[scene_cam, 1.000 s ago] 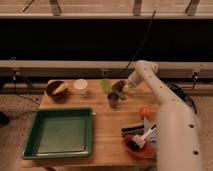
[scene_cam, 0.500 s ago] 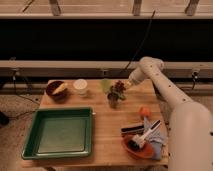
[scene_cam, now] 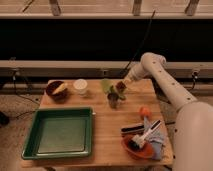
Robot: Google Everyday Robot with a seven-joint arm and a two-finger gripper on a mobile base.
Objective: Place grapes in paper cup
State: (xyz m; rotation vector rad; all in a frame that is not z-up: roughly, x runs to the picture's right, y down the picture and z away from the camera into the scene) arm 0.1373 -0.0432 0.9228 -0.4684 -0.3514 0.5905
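The grapes (scene_cam: 121, 89), a small dark reddish cluster, are at the back middle of the wooden table (scene_cam: 107, 125), just right of a pale green cup (scene_cam: 106, 85). My gripper (scene_cam: 123, 84) reaches down from the right and is right at the top of the grapes, touching or nearly touching them. The white paper cup (scene_cam: 80, 86) stands upright at the back, left of the green cup and well left of the gripper.
A dark brown bowl (scene_cam: 56, 89) sits at the back left. A dark pot with green leaves (scene_cam: 113, 99) stands just in front of the grapes. A green tray (scene_cam: 59, 133) fills the front left. An orange ball (scene_cam: 144, 111) and an orange bowl with utensils (scene_cam: 139, 145) are at the right.
The arm's elbow has risen slightly and shifted right. The gripper has stayed at the grapes, moving upward.
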